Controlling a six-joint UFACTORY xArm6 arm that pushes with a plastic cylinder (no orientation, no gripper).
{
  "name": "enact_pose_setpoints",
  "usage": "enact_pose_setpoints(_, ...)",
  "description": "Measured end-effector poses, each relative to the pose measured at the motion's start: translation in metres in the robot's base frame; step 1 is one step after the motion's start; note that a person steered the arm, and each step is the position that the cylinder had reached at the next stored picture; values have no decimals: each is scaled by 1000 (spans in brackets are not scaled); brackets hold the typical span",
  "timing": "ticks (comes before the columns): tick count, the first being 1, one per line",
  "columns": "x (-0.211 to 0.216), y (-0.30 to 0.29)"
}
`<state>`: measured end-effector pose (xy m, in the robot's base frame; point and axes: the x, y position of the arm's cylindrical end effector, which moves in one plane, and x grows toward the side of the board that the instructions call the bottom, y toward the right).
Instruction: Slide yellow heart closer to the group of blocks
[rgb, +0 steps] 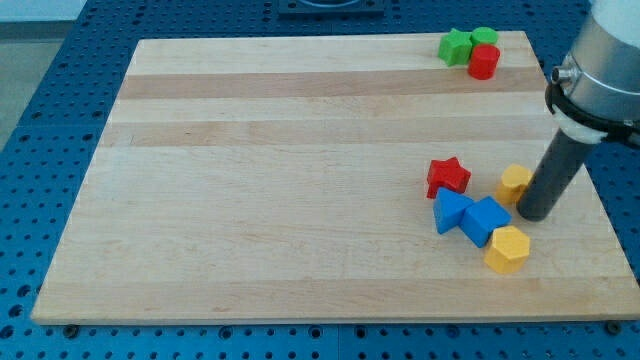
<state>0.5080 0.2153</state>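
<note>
At the view's right edge of the tabletop:
Hand: none fitted; my tip ends a bare dark rod, holding nothing.
Yellow heart: touching the tip's left side.
Red star: farther left of the tip.
Two blue blocks: below-left, touching each other.
Yellow hexagon: just below the tip.
Green star, green block, red cylinder: well apart, toward the view's top.
</note>
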Motion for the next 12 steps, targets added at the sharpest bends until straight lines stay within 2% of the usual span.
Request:
enact_pose_setpoints(3,-25,-5)
enact_pose_setpoints(6,-35,-39)
enact_pose_setpoints(12,-149,-42)
